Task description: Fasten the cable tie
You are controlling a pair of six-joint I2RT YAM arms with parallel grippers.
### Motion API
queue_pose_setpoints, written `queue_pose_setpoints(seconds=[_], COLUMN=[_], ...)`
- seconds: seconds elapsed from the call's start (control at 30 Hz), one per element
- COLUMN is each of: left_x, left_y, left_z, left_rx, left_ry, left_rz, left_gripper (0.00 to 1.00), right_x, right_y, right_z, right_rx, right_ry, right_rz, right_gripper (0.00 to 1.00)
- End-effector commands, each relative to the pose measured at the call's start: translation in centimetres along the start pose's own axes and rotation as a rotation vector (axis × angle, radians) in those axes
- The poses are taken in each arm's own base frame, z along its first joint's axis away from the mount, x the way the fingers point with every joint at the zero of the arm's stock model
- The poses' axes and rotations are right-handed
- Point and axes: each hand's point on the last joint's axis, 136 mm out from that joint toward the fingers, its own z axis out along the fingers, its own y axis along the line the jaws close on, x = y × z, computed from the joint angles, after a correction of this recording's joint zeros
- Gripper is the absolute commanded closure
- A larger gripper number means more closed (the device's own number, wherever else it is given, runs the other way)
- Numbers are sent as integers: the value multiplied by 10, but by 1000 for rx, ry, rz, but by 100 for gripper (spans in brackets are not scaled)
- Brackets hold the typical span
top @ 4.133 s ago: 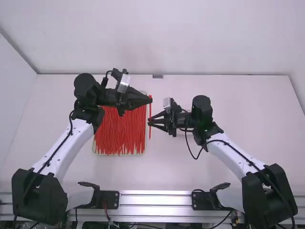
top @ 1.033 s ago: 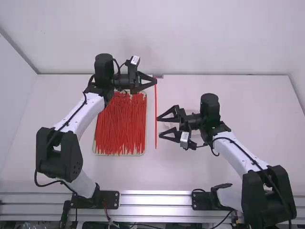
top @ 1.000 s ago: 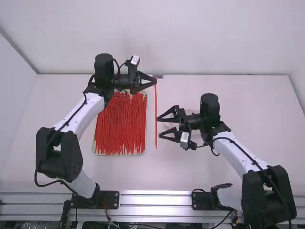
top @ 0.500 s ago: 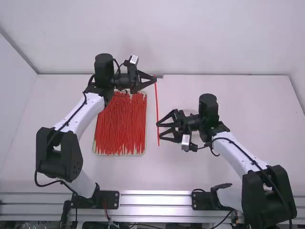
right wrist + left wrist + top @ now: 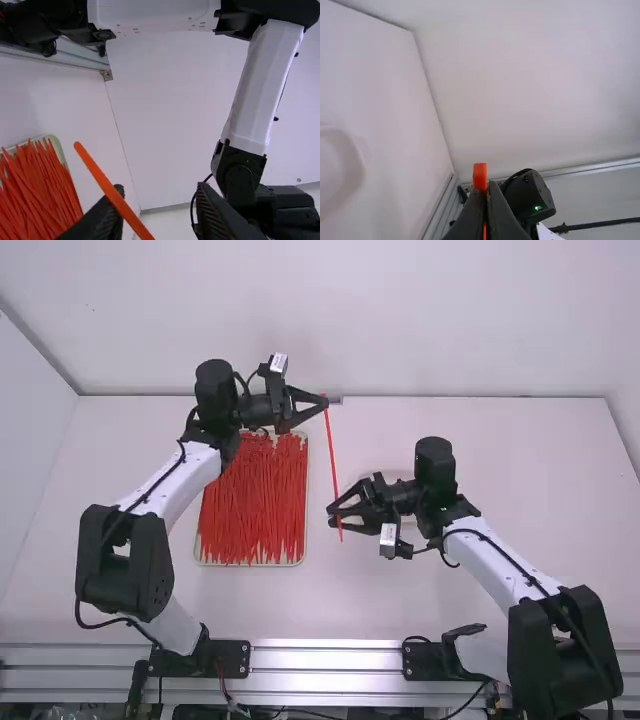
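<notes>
Lighting: bright, even, diffuse, from overhead. Shadows: faint, soft-edged, on the table under the right arm.

Thin red cable tie, straight and unfastened, off the surface, near upright with a slight lean. Head end pinched in left gripper jaws, lower end at right gripper parted jaws.

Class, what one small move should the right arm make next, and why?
Probably shut the right gripper on the free tail of the long red plastic cable tie. The left gripper pinches the tie's head end, and the tail lies between the right gripper's open fingers, close to one of them, not yet clamped.
</notes>
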Motion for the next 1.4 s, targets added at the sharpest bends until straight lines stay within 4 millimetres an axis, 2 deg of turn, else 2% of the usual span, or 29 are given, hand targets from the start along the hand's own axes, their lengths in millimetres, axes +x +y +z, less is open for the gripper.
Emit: queue_pose_setpoints(seconds=[0.0,0.27,0.5,0.57,0.73,0.87,0.9,1.37], left_x=[2,5,10,9,10,11,11,22], left_y=[1,1,-1,0,-1,-1,-1,-5], left_z=[-2,-2,0,-2,1,1,1,7], left_rx=[8,10,19,19,20,20,19,42], left_ry=[17,32,55,52,58,58,58,102], left_rz=[-23,-8,-2,-1,0,5,10,114], left_gripper=[98,98,98,98,98,98,98,98], right_x=[2,2,2,2,2,2,2,2], right_y=[-7,-6,-6,-6,-6,-6,-6,-12], right_z=[0,0,0,0,0,0,0,-1], right_rx=[2,2,2,2,2,2,2,2], right_ry=[-9,-9,-9,-9,-10,-9,-9,-8], right_rz=[-9,-7,-7,-8,-7,-6,-6,65], right_gripper=[65,76,78,82,85,95,100,100])
